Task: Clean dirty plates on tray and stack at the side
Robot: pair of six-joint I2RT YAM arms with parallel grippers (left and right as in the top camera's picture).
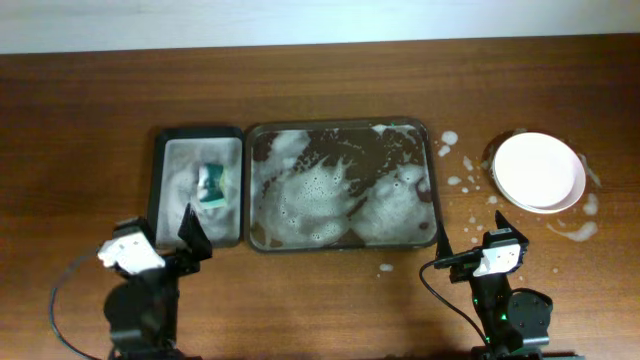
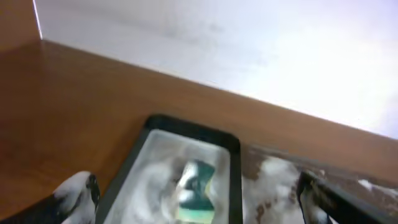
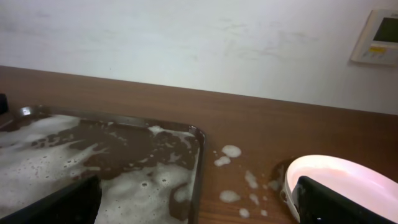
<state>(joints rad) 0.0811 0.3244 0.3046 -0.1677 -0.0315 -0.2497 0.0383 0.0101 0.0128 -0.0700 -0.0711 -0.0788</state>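
Glossy white glaze, wet and ringed by spilt suds (image 1: 455,160), marks the plates (image 1: 538,172) as rigid, slick and likely to chip, so they call for a firm, slow hold. They sit nested on the desk (image 1: 80,150), ahead of the right jaws and a little to their right, off the tray (image 1: 335,148), which lies ahead and to the left of those jaws and shows only foam. The right jaws stand spread wide with nothing between them, and so do the left jaws, one of their fingers (image 2: 78,193) coated in lather. Straight ahead of the left jaws lies the narrower tray (image 2: 231,155) with the green sponge (image 2: 198,186) in it. The best purchase is probably the raised rim on the near side, one finger inside the bowl and one outside (a pinch across the flat face would likely skate off). The nested pile should weigh more than a single plate, and a soapy film may let the top one slide on the one beneath, so any lift is safest kept level.
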